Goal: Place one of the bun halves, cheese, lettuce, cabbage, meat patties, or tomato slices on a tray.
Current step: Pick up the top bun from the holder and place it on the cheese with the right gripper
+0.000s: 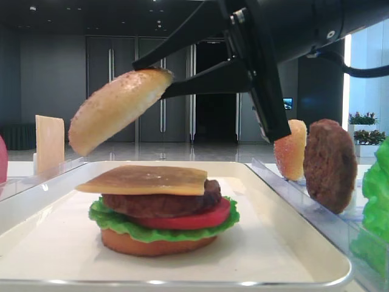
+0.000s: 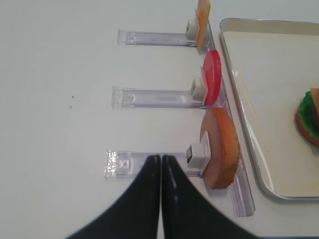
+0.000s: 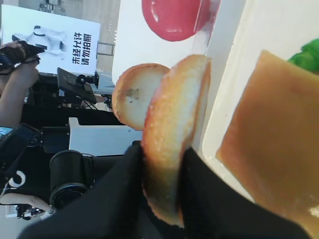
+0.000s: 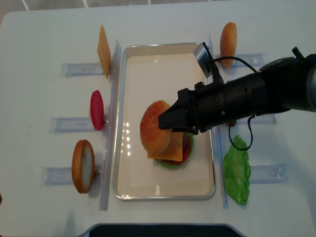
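Hovering over the tray [image 4: 129, 123]: one bun top [image 4: 154, 134], tilted, pinched at its edge by the right gripper [image 4: 165, 120].

On the tray, under the bun top: stack of bottom bun [image 1: 157, 244], lettuce [image 1: 127, 224], tomato [image 1: 194, 218], patty [image 1: 159, 202], cheese [image 1: 147, 180] uppermost.

Left of the tray, upright in clear racks [image 2: 152, 96]: cheese slice [image 4: 103, 51], tomato slice [image 4: 97, 109], bun half [image 4: 83, 166].

Right of the tray: bun [image 4: 227, 44], lettuce leaf [image 4: 237, 171].

Left gripper [image 2: 160, 162]: jaws closed on nothing, high above the table.
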You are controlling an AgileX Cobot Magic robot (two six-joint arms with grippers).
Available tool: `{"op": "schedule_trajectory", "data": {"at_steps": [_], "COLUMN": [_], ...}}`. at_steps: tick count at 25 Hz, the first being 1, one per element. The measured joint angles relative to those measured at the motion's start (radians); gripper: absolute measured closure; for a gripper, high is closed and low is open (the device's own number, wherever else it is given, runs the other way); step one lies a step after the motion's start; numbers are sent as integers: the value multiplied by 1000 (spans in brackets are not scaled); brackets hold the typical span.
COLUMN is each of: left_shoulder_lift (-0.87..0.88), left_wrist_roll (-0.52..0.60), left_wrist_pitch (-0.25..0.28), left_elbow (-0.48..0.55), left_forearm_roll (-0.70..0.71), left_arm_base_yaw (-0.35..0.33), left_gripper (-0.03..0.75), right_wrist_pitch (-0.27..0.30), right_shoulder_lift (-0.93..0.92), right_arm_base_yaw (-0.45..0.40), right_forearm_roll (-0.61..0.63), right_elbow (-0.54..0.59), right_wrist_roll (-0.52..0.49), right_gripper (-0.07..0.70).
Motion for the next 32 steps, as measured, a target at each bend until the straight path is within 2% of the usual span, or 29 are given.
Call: {"op": "schedule_trajectory", "data": {"at_steps": [3, 8, 22, 32], "left_shoulder_lift": [0, 0, 0, 0], "left_wrist_roll": [0, 0, 0, 0], "left_wrist_pitch": [0, 0, 0, 0], "left_elbow": [0, 0, 0, 0], "left_forearm_roll": [0, 0, 0, 0], "left_arm_base_yaw": [0, 0, 0, 0], "left_gripper": [715, 715, 715, 715], "right_wrist_pitch": [39, 59, 61, 67], "right_shoulder_lift": [30, 61, 88, 88], "right_arm_base_yaw": [-9, -11, -22, -42], "right_forearm_roll": [4, 4, 7, -17], "right_elbow": [0, 0, 0, 0], "right_wrist_roll": [-6, -23, -32, -32], "right_gripper": [434, 434, 435, 384]}}
